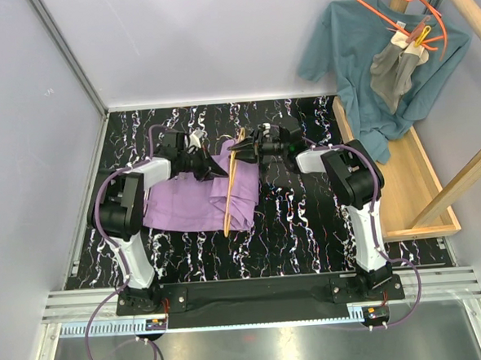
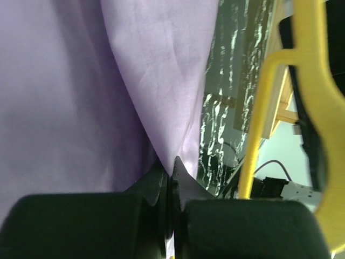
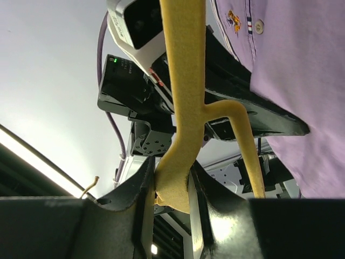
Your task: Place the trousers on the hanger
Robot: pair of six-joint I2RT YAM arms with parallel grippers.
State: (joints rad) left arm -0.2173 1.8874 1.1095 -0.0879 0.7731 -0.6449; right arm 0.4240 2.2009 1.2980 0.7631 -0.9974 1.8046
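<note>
On the dark marbled bench (image 1: 292, 226), left of its middle and toward the far edge, the lilac trousers (image 1: 185, 204) lie in a loose fold. The yellow hanger (image 1: 231, 185) stands on edge over their right part, running from the far edge toward the near one, its lower end touching the cloth.

My right pincer (image 3: 172, 167) is clenched on the hanger's frame, close to where a side arm branches off. I judge it is held upright like this so that the open triangle faces the cloth and a leg can be drawn through.

My left pincer (image 2: 171, 168) is clamped tight on a pinch of lilac cloth at the edge nearest the hanger; creases run down into the closed tips. That grip, I think, is meant to lift this edge and feed it over the hanger's bar.

A waistband button (image 3: 259, 26) shows close behind the hanger. The trousers are not yet on the hanger. The cloth looks thin and slack, so it may slip or bunch when pulled.
</note>
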